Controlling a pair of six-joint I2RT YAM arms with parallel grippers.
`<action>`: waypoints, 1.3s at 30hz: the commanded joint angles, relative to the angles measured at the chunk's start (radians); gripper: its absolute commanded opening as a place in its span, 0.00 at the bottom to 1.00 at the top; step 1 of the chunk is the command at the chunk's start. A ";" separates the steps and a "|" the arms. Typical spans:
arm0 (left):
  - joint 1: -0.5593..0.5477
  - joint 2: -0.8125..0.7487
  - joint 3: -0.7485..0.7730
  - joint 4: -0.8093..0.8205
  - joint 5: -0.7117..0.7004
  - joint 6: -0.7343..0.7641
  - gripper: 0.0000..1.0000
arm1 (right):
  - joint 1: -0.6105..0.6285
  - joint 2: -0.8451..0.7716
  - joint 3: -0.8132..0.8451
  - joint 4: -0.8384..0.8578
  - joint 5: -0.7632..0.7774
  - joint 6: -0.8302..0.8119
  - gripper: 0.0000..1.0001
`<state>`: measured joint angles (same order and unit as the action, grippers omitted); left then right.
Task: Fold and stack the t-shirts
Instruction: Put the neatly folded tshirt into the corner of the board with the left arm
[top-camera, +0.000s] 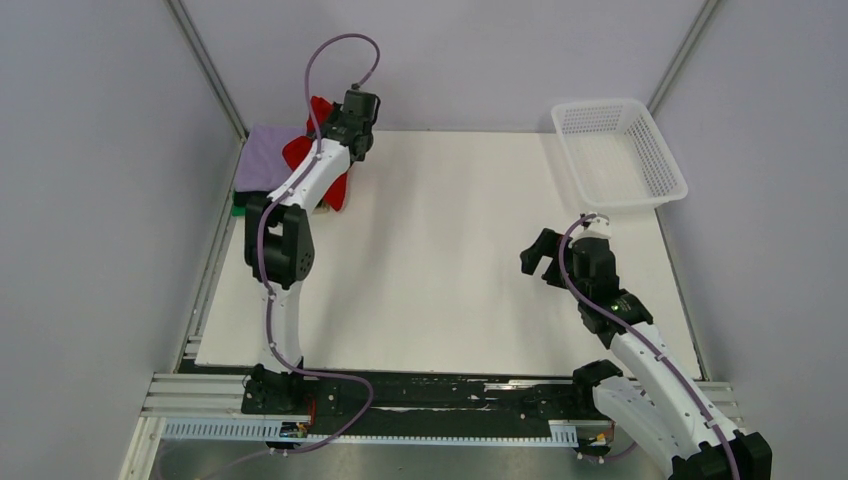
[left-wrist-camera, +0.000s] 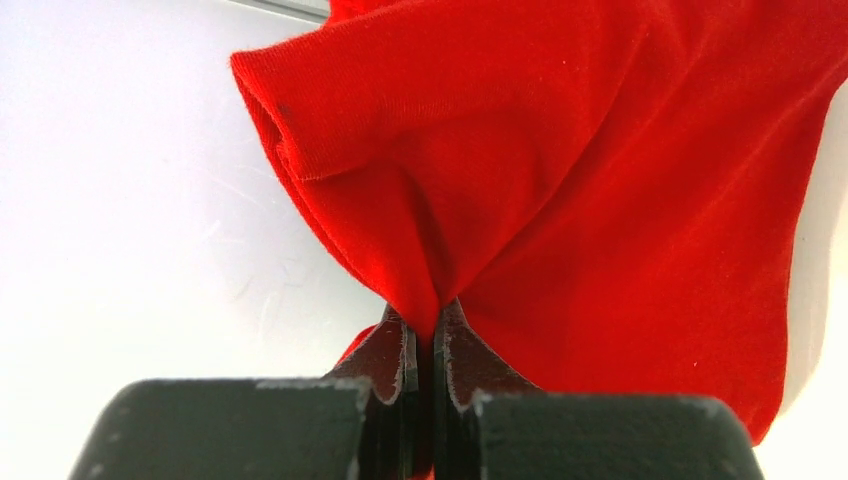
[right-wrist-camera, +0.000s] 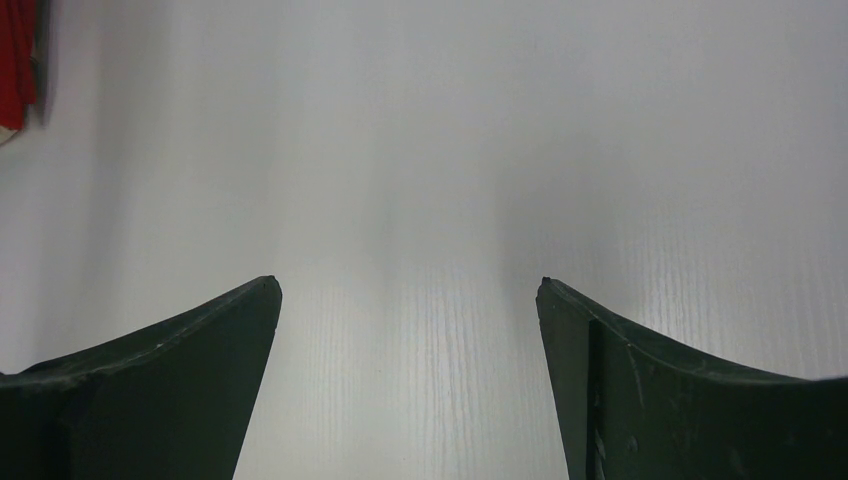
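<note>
The red t-shirt (left-wrist-camera: 560, 170) hangs bunched from my left gripper (left-wrist-camera: 427, 312), whose jaws are shut on a pinch of its cloth. In the top view the red t-shirt (top-camera: 296, 150) is at the table's far left corner, partly hidden by the left arm. It is next to a folded lavender t-shirt (top-camera: 265, 160), with a green edge (top-camera: 238, 210) showing beneath the lavender one. My right gripper (top-camera: 545, 255) hovers over the right side of the table. Its jaws (right-wrist-camera: 410, 285) stand wide open with only bare table between them. A strip of red cloth (right-wrist-camera: 15, 60) shows at the right wrist view's left edge.
A white mesh basket (top-camera: 620, 150) sits at the far right corner, overhanging the white table (top-camera: 450, 250). Grey walls close in the back and sides. A black rail (top-camera: 430, 395) with the arm bases runs along the near edge.
</note>
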<state>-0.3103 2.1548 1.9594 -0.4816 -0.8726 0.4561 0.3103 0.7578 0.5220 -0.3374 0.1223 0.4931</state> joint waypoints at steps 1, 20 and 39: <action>0.002 -0.133 0.070 0.069 -0.014 0.068 0.00 | -0.008 -0.008 0.004 0.041 0.001 -0.022 1.00; 0.002 -0.280 0.130 -0.060 0.071 -0.023 0.00 | -0.010 0.002 0.006 0.043 -0.005 -0.023 1.00; 0.118 -0.134 0.055 -0.039 0.192 -0.006 0.00 | -0.012 0.031 0.014 0.037 0.030 -0.025 1.00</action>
<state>-0.2409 1.9625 1.9743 -0.5568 -0.7090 0.4538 0.3042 0.7826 0.5220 -0.3374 0.1242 0.4870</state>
